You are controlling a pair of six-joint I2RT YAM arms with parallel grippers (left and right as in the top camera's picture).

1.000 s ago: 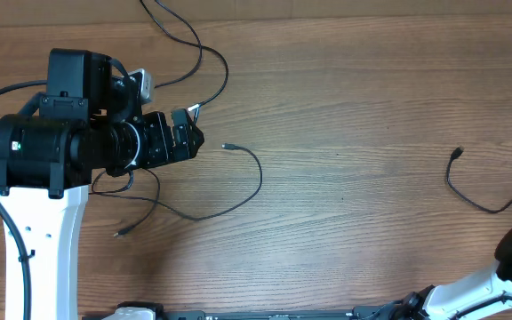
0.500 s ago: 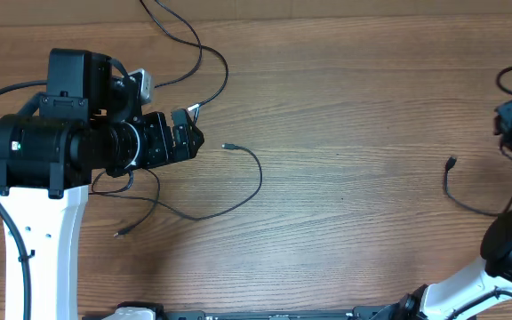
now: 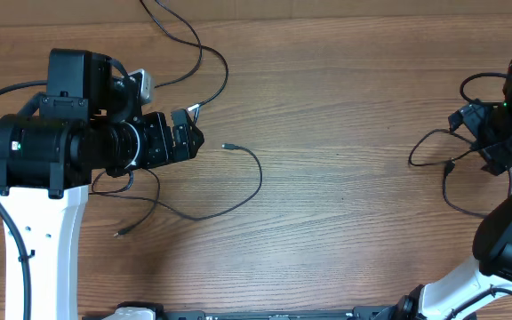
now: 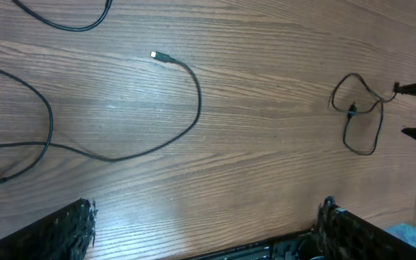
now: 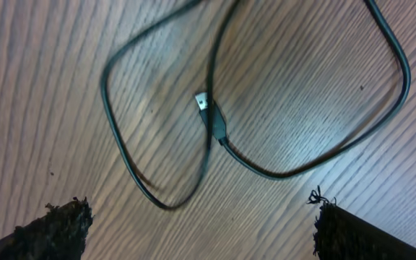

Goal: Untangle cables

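Note:
Several thin black cables lie on the wooden table. One cable curves right of my left gripper, its small plug pointing left. Another cable runs off the top edge. At the far right a cable lies in loose loops, and its silvery plug rests on the wood under my right gripper. Both grippers are open with nothing between their fingers. The left gripper hovers well above the table. In the overhead view the right gripper stands beside the right-hand loops.
The left arm's bulky black body and white base cover the left side, hiding part of the cords there. A loose plug end lies near that base. The right arm's white link crosses the lower right corner.
My right arm has swung in from the right edge toward the left. The right cable, a single strand before, now lies bunched in loops farther left, free of the open jaws. Left arm unmoved.

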